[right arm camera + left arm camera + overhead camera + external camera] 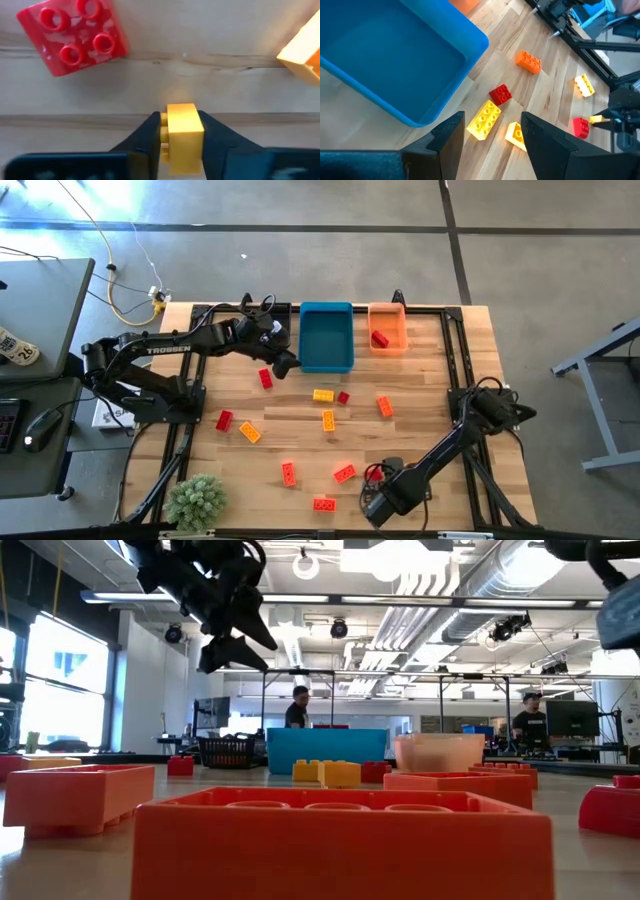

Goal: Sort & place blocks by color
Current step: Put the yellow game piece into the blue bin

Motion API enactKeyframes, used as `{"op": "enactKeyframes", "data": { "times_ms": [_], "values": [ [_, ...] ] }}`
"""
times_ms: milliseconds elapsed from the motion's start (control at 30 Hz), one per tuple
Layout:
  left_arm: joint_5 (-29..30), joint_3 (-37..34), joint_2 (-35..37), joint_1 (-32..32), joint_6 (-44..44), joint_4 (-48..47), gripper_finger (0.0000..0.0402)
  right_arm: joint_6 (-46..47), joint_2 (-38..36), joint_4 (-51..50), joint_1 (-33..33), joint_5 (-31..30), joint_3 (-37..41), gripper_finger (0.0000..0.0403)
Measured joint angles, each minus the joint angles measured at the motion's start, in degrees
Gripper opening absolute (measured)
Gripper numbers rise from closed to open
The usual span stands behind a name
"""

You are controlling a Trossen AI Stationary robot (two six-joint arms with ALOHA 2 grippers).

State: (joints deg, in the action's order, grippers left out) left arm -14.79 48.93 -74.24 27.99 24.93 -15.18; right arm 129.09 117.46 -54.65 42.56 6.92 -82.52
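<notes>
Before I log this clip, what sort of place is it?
Probably a robotics lab or open workshop: exposed ceiling ducts, a monitor with people at benches behind, and a wooden table fitted with robot arms.

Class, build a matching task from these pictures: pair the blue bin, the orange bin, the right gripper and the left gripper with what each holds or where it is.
Things:
1. blue bin
2. orange bin
3. right gripper
4. left gripper

States:
A. holds one red block
B. open, beside the blue bin's left edge
C. no block inside
D. shut on a yellow block

Pairs: 1-C, 2-A, 3-D, 4-B
</notes>
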Motion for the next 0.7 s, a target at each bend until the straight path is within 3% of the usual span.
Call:
{"op": "enactKeyframes", "data": {
  "times_ms": [367, 700],
  "values": [
    [0.0, 0.0, 0.0, 0.0, -6.7, -0.1, 0.0184, -0.5, -0.1, 3.8, -2.0, -1.3, -2.3, 0.0072],
    [0.1, 0.0, 0.0, 0.0, -13.8, -2.7, 0.0184, -4.6, -0.1, -8.0, -7.7, -13.6, -13.1, 0.0072]
  ]
}}
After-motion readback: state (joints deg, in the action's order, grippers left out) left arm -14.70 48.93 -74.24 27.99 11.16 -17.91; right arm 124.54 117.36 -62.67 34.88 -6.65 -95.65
